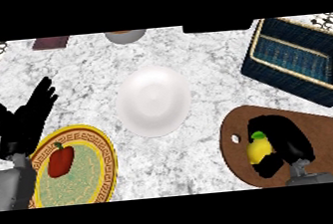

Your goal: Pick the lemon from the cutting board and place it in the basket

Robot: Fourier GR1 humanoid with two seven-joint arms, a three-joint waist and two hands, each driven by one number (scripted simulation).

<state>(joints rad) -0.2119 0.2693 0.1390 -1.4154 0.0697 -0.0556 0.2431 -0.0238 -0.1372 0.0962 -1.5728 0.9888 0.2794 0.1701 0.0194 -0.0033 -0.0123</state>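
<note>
A yellow lemon (259,149) with a green tip lies on the brown cutting board (326,135) at the lower right. My right hand (281,136) is curled over and round the lemon, fingers arched above it and thumb below. The dark blue wicker basket (298,60) stands at the upper right, beyond the board. My left hand (26,119) rests open at the left edge, fingers up, holding nothing.
A white plate (154,101) sits in the middle of the marble counter. A yellow patterned plate (94,175) with a red pepper (60,160) lies at the lower left. A grey cup (126,35) and a dark red object (51,42) stand along the far edge.
</note>
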